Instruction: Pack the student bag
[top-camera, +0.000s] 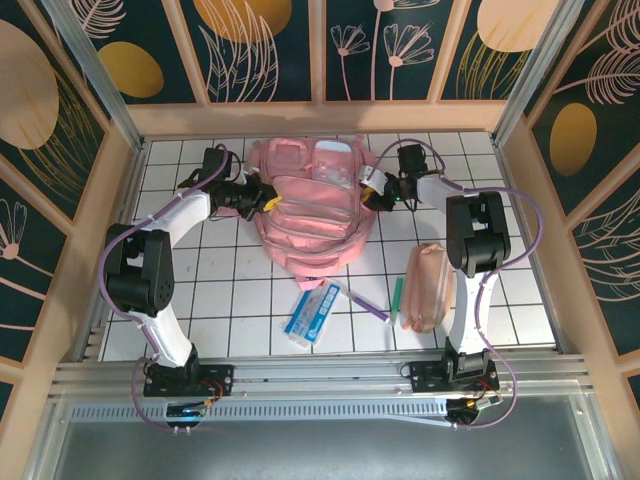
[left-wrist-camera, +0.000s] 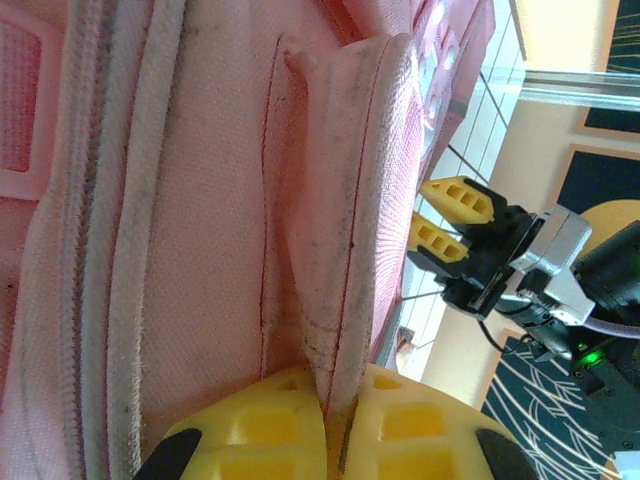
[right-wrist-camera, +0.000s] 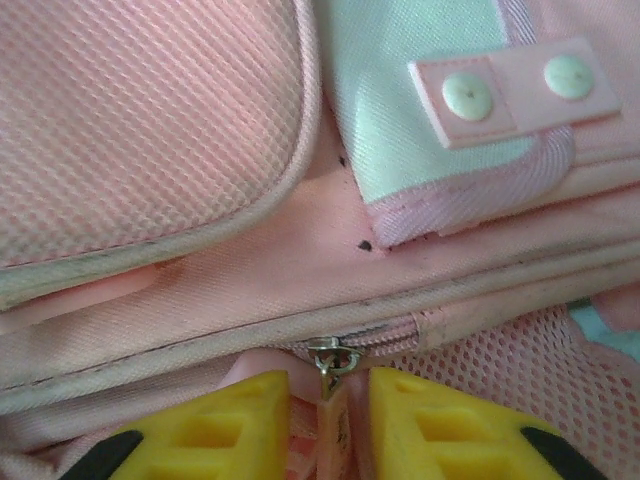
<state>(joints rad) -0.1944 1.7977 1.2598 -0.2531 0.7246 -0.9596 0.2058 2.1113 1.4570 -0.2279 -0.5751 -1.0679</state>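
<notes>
White square tiles with dark lines cover the table (top-camera: 220, 300), and dark walls with gold and pink leaf drawings stand around it. The big pink fabric student bag (top-camera: 310, 215) with many pockets lies flat by the middle of the table's far edge.

The left gripper (top-camera: 262, 197) is at the left side of the student bag. Seen from the left wrist, its two yellow fingers (left-wrist-camera: 245, 435) are pressed tight together on a grubby pink fold of a pocket (left-wrist-camera: 335, 250), so it is holding the bag there.

The right gripper (top-camera: 380, 192) is at the right side of the student bag. Seen from the right wrist, its yellow fingers (right-wrist-camera: 215, 435) stand close together with just a narrow gap. A small silver zip pull (right-wrist-camera: 328, 357) with a pink tab sits in that gap. I cannot tell if the fingers are pinching the tab or only sitting beside it. Above the zip is a pale green flap (right-wrist-camera: 420, 110) with a pink strap and two round snaps.

A long peach-pink pencil pouch (top-camera: 430, 287) lies near the right edge of the table. Just left of it lies a thin green pen (top-camera: 396, 295), and then a thin purple pen (top-camera: 365, 303). A flat blue and white packet (top-camera: 312, 313) lies near the middle of the near edge, touching the end of the purple pen.
</notes>
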